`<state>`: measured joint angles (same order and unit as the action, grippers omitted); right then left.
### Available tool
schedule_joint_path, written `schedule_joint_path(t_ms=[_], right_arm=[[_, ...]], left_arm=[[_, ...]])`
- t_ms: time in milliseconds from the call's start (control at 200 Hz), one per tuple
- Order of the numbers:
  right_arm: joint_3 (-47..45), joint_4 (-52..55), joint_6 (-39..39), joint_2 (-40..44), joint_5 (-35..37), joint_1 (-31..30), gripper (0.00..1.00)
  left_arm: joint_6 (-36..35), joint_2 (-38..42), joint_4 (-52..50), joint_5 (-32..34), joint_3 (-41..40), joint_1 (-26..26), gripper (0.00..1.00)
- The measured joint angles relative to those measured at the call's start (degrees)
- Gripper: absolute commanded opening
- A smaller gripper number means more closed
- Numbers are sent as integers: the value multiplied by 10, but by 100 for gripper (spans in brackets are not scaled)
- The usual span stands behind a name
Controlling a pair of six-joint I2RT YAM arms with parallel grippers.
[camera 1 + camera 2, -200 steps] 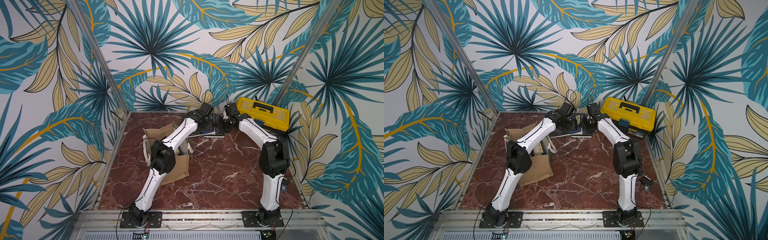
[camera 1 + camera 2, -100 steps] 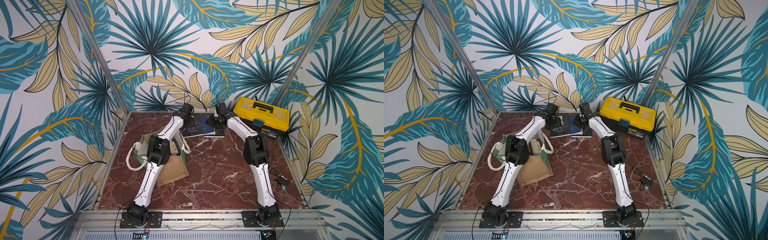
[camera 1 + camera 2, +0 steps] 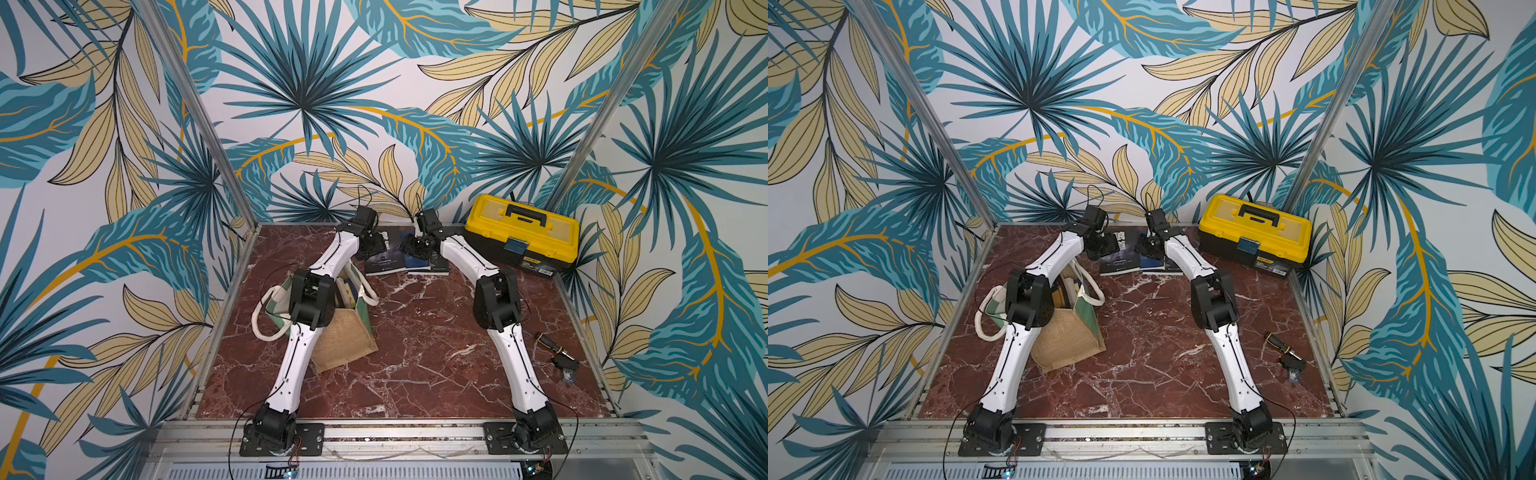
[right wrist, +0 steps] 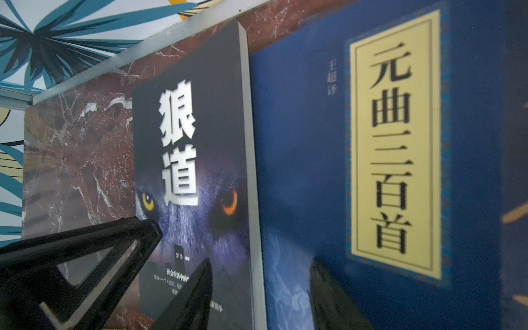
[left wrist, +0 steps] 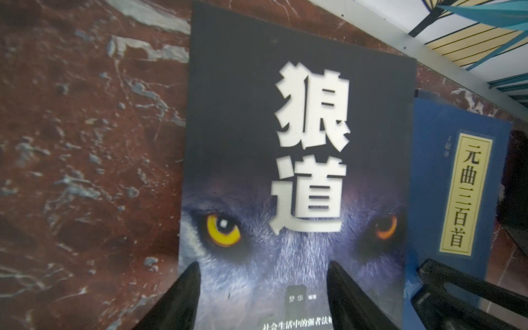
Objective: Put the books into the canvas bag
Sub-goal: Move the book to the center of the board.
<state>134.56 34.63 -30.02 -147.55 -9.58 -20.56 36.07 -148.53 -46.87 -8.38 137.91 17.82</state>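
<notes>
Three books lie flat at the far middle of the table: a dark one with wolf eyes (image 3: 384, 255) (image 3: 1119, 253) (image 5: 285, 171) (image 4: 194, 171), a navy one with a yellow title strip (image 3: 417, 261) (image 5: 457, 194) (image 4: 371, 143), and another dark one partly under the navy one. My left gripper (image 3: 376, 245) (image 5: 263, 267) hangs open just above the wolf book. My right gripper (image 3: 411, 247) (image 4: 260, 263) is open over the seam between the wolf book and the navy one. The canvas bag (image 3: 345, 345) (image 3: 1067, 340) stands at the left under my left arm, with book edges showing in its mouth.
A yellow-and-black toolbox (image 3: 521, 235) (image 3: 1254, 235) sits at the far right, close to the navy book. A small black tool (image 3: 557, 353) lies near the right edge. The back wall rises right behind the books.
Over the last second both grippers shifted left along the back of the table onto the books. The bag's white handle now hangs out to the left. Since half a second ago little has moved.
</notes>
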Motion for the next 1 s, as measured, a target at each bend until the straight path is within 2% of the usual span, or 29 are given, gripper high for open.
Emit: schedule_joint_path(t_ms=[185,346,451,606,776,896,1002], right_arm=[[3,13,10,0,-1,-4,54],[3,24,20,0,2,-12,54],[2,24,23,0,3,-13,54],[2,24,25,0,1,-13,54],[-2,27,26,0,-15,-13,37],[-16,25,23,2,-28,-12,26],[-71,-1,19,30,-33,-6,18]], left_arm=[[0,28,30,-13,-55,-1,70],[-3,57,37,16,-103,-1,70],[-9,60,25,35,-112,-3,70],[-15,57,8,21,-115,-15,69],[-19,51,9,-49,-109,-19,58],[-30,50,3,-78,-109,-15,56],[-39,53,-1,-90,-115,-13,54]])
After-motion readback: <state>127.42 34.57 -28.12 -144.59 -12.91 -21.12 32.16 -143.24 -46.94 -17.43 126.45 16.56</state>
